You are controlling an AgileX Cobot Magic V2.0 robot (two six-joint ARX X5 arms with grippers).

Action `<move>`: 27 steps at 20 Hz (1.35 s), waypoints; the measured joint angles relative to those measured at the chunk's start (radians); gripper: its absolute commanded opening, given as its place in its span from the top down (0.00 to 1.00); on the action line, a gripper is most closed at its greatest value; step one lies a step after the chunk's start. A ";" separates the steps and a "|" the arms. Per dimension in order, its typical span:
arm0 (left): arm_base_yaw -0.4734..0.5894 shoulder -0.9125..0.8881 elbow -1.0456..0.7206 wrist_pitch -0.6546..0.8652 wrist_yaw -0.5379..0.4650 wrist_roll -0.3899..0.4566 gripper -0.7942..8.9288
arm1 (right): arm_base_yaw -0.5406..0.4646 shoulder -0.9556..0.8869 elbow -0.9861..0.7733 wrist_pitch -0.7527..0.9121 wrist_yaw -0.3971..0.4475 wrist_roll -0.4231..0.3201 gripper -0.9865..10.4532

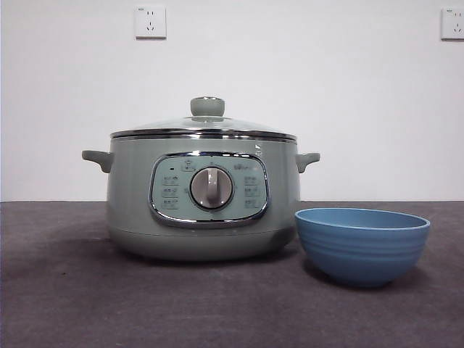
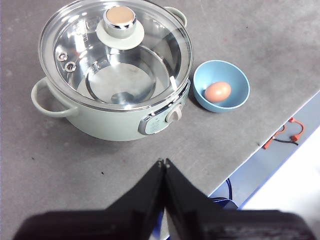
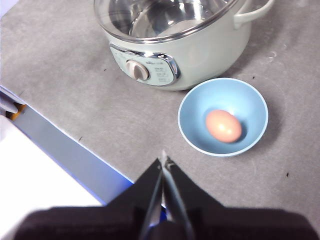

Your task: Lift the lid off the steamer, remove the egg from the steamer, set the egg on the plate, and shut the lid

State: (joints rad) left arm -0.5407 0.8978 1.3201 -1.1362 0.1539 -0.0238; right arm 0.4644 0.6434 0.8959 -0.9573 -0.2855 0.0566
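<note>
The steamer's [image 1: 203,203] panel print looks too blurred to read; both grippers' [image 2: 163,162] [image 3: 163,159] fingers pressed together, empty.

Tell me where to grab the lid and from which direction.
Grip the lid by its knob, coming straight down from above. The knob stands upright at the centre, narrow enough for two jaws; the glass dome and chrome rim sit flush on the steamer, offering no hold.

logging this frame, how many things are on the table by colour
Green: 1, the steamer
Clear glass: 1, the lid on the steamer
Blue: 1, the plate
Orange-brown: 1, the egg in the plate
Total: 4
</note>
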 measured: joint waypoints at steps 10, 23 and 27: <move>0.000 -0.001 0.000 0.000 0.000 -0.003 0.92 | 0.000 0.000 0.000 0.000 0.000 0.000 0.91; 0.383 -0.222 -0.248 0.697 -0.031 0.208 0.92 | 0.000 0.000 0.000 0.000 0.001 0.000 0.91; 0.558 -0.416 -0.572 0.919 -0.028 0.216 0.92 | 0.000 0.000 0.000 0.000 0.001 0.000 0.91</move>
State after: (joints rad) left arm 0.0170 0.4816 0.7483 -0.2172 0.1261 0.1917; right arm 0.4644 0.6437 0.8959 -0.9573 -0.2848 0.0566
